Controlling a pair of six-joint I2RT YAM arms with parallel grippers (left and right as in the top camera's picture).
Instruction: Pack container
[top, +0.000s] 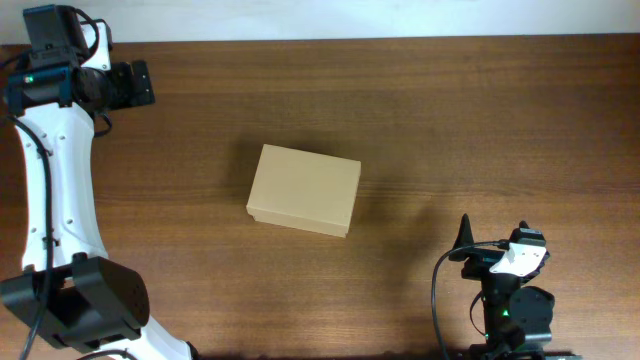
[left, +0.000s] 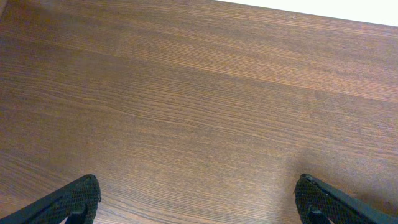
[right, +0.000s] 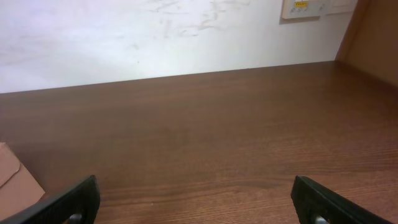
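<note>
The container (top: 304, 189), a small tan rectangular cardboard box with its flap shut, lies mid-way across the dark brown wooden table (top: 480, 120), well apart from both arms. I see my left gripper (left: 199, 202) spread wide, and my right gripper (right: 196, 199) likewise spread, holding nothing

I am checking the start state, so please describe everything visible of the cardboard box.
The cardboard box is small, rectangular and plain tan-brown, with no markings. Its lid is shut and the top is flat. It lies slightly turned near the middle of the wooden table. Nothing else touches it.
</note>
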